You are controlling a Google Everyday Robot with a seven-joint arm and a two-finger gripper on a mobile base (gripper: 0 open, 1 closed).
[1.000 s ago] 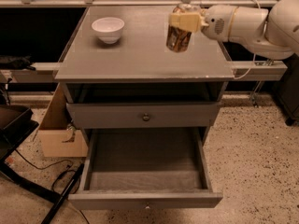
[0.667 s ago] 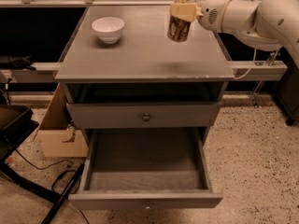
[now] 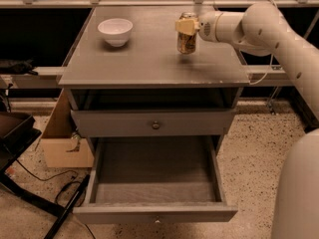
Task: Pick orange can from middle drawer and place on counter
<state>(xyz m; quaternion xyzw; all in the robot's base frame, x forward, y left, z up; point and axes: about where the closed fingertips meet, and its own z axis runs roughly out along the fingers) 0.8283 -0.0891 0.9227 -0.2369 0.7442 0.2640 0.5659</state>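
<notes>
Since a moment ago I have lowered the orange can (image 3: pixel 187 44): it hangs nearer the bench (image 3: pixel 149 61) and a touch further left, upper middle of the frame. My pincer (image 3: pixel 187 26) is clenched on its upper part, reaching in from the right. I cannot tell whether its base touches the wood yet. The white bowl (image 3: pixel 115 31) sits where it was, upper left, well apart from the can, with bare wood between them and down to the pale chipped front edge. The bench's right edge lies near, just past my wrist. At the bottom of the frame the open drawer (image 3: pixel 154 214) stands pulled out, below the shut drawer (image 3: pixel 124 123). The can's dark label is unreadable.
</notes>
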